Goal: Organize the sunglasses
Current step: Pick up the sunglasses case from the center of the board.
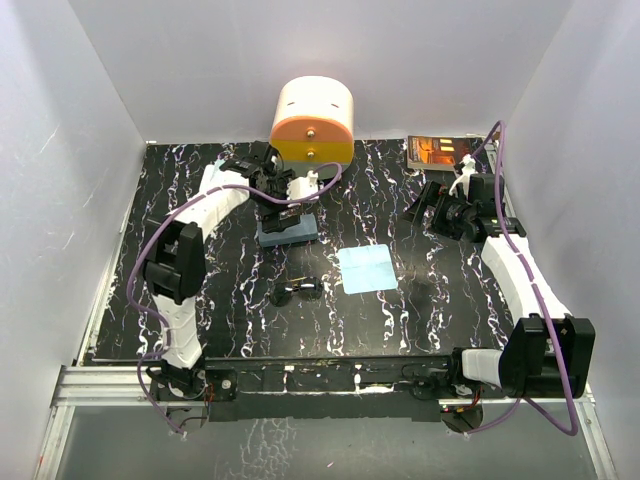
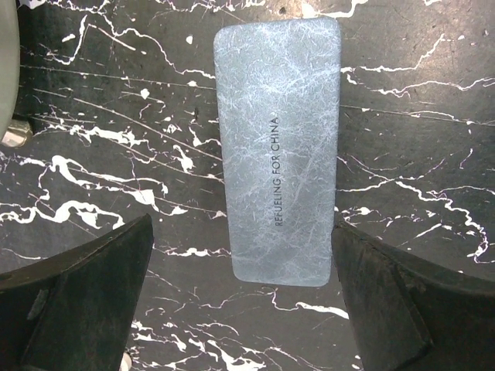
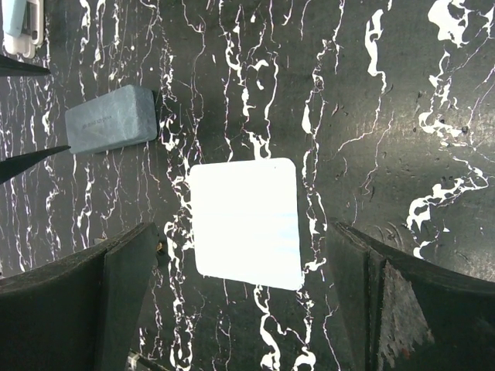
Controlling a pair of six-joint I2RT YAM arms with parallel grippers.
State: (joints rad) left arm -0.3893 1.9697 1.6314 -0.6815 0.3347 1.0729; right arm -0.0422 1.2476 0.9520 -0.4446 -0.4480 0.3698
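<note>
The sunglasses [image 1: 298,292] lie loose on the worktop [image 1: 420,320] left of the cloth [image 1: 367,268], nothing yet tidied. Left fingers [image 2: 85,294], spread wide, hover over the apparently closed case [image 2: 278,147]; right fingers [image 3: 93,301], also spread and empty, hang above the cloth.

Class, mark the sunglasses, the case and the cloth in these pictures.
Sunglasses [image 1: 298,293]: top external view, middle of the frame.
Case [image 2: 278,151]: left wrist view, middle of its lid.
Cloth [image 3: 246,222]: right wrist view, its centre.
</note>
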